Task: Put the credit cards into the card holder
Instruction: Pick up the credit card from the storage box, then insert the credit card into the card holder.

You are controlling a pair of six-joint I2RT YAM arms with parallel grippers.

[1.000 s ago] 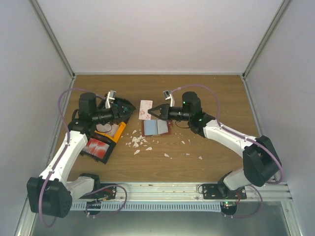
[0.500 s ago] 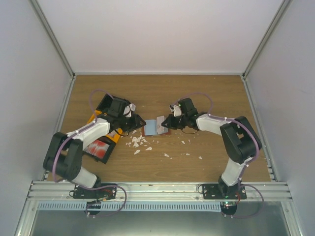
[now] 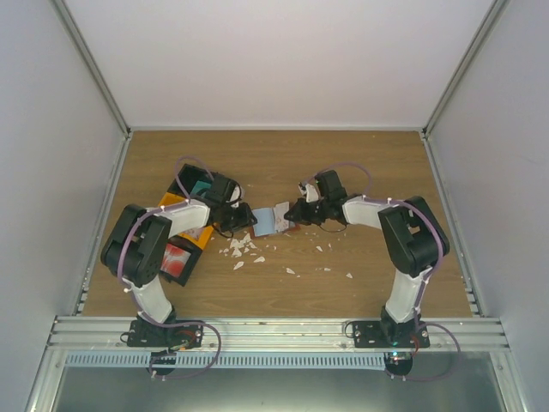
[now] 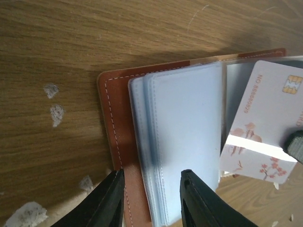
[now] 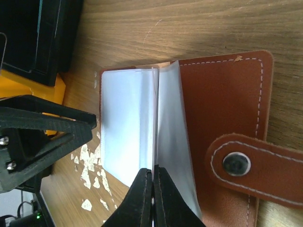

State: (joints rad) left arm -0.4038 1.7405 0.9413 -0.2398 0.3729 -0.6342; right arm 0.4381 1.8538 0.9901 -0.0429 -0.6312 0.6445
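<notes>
The reddish-brown card holder (image 3: 266,221) lies open mid-table, its clear sleeves fanned out; it also shows in the left wrist view (image 4: 118,137) and the right wrist view (image 5: 222,104). My right gripper (image 3: 292,211) (image 5: 152,189) is shut on a white credit card with pink flower marks (image 4: 258,118), standing on edge among the sleeves (image 5: 154,118). My left gripper (image 3: 246,216) (image 4: 152,198) is open, its jaws straddling the holder's left edge and sleeve stack without closing on them. A red card (image 3: 174,257) and a teal card (image 3: 200,186) lie in the tray.
The black-and-orange compartment tray (image 3: 190,233) sits left of the holder, under the left arm. Several small white scraps (image 3: 241,249) are scattered in front of the holder, more to the left. White walls enclose the table.
The left gripper has moved right, from over the tray to the holder's left edge. The right gripper has brought the card down from above the holder's far edge into the sleeves.
</notes>
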